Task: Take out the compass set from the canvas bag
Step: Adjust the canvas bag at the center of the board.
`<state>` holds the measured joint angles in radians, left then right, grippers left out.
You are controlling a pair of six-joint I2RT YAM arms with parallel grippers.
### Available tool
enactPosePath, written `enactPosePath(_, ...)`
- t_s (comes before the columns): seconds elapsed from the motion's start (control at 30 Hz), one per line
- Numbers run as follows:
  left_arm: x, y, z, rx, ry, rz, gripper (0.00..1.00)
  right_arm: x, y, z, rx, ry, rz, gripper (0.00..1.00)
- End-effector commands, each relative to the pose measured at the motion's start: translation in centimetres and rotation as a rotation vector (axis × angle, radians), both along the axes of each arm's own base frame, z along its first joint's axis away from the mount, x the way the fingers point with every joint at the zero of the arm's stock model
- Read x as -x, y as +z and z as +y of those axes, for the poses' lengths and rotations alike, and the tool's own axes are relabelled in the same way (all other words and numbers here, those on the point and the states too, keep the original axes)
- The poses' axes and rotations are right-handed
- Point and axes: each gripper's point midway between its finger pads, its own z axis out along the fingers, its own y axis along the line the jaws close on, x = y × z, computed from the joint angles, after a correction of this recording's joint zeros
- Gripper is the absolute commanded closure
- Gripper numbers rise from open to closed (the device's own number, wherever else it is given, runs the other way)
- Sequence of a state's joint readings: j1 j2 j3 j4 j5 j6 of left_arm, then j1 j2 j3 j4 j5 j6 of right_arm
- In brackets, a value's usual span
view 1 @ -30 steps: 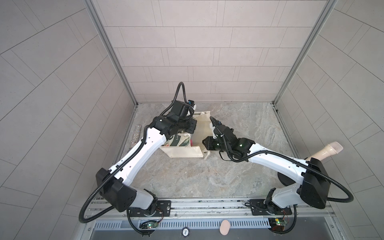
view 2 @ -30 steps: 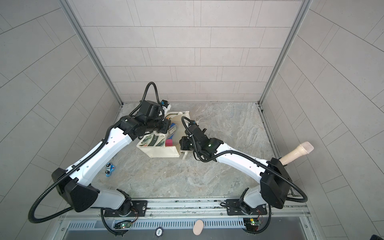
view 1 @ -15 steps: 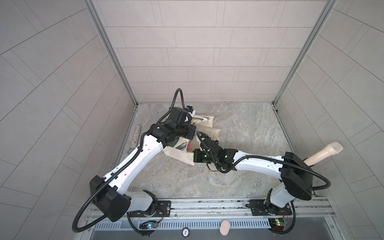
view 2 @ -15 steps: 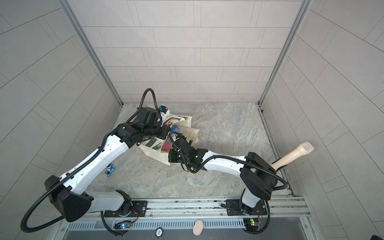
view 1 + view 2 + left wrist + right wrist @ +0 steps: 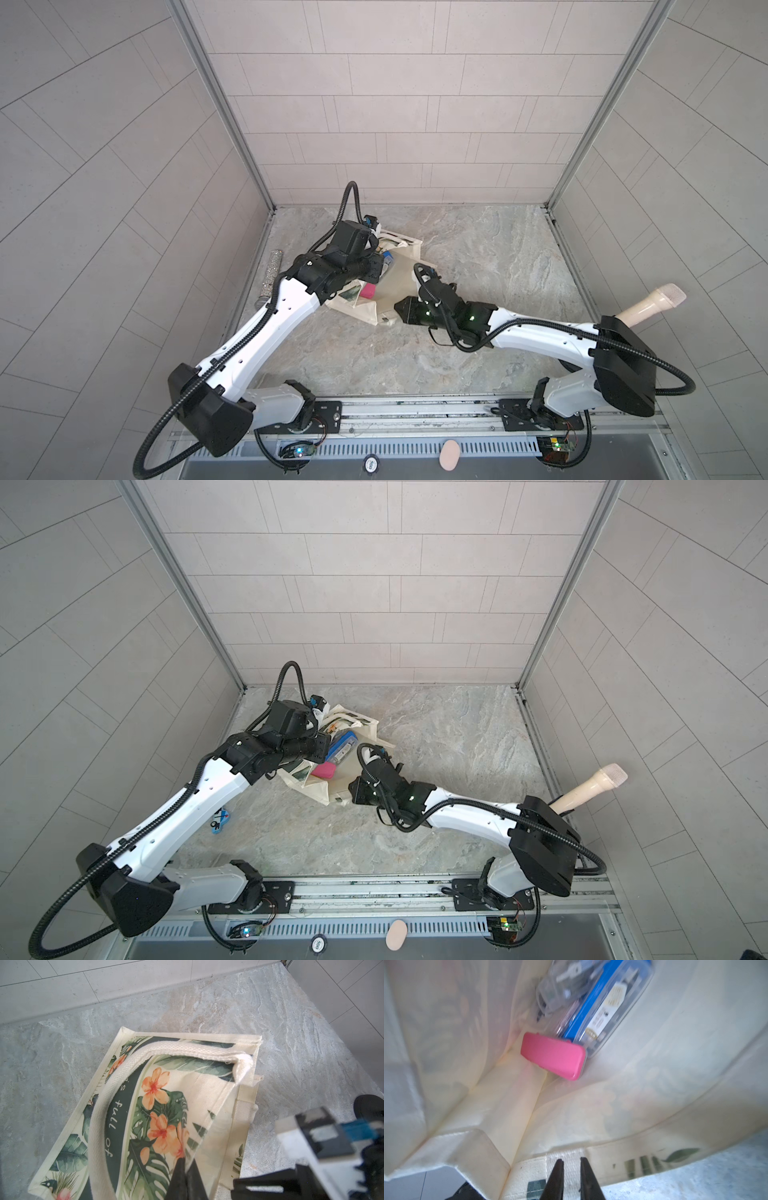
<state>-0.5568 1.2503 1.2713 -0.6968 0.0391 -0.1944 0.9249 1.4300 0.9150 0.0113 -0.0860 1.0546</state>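
Observation:
The canvas bag (image 5: 395, 282) (image 5: 360, 725) lies on the stone floor with its mouth gaping. My left gripper (image 5: 185, 1164) is shut on the bag's upper rim (image 5: 209, 1126), beside the leaf print and a cream handle (image 5: 116, 1082). In the right wrist view the compass set (image 5: 602, 1007), a clear case with a blue insert, lies deep inside the bag (image 5: 643, 1088); a top view shows the compass set (image 5: 341, 748) too. My right gripper (image 5: 572, 1160) (image 5: 397, 309) hovers at the near rim, its jaws slightly open over the handle webbing, holding nothing.
A pink case (image 5: 553, 1055) (image 5: 323, 770) lies against the compass set inside the bag. A glittery silver tube (image 5: 272, 270) rests by the left wall, and a small blue object (image 5: 220, 818) sits near the left arm. A beige handle (image 5: 648, 305) juts out at the right wall.
My right gripper has swung left and nearer, to the bag's near rim, and its jaws have parted a little. The left gripper kept its hold as the bag mouth shifted.

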Motion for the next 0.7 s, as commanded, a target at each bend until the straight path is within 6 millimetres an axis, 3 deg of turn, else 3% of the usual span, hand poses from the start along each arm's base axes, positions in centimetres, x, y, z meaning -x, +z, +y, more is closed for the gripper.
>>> enactPosePath(0.0,0.6,-0.5,0.7,-0.011,0.015,0.009,1.00,-0.9,2.1,-1.5,0.009,-0.043,-0.024,0.69)
enactPosePath(0.13,0.9,-0.1,0.3,0.021,-0.005,-0.005,1.00,-2.3,3.7,-1.7,-0.074,-0.096,0.000,0.59)
enactPosePath(0.23,0.9,0.2,0.1,0.039,-0.014,-0.014,1.00,-3.3,4.2,-0.4,-0.156,-0.101,0.021,0.47)
enactPosePath(0.3,0.8,0.1,-0.1,0.040,-0.019,-0.008,1.00,-3.7,4.0,0.6,-0.194,-0.105,0.045,0.36)
enactPosePath(0.4,0.7,0.0,-0.2,0.032,-0.021,0.003,1.00,-4.4,3.2,2.0,-0.260,-0.129,0.092,0.29)
enactPosePath(0.57,0.5,0.5,-0.4,0.033,-0.022,0.010,1.00,-5.1,2.4,3.8,-0.292,-0.149,0.124,0.26)
enactPosePath(0.67,0.3,1.1,-0.6,0.042,-0.027,0.005,1.00,-5.2,0.8,4.6,-0.246,-0.156,0.146,0.22)
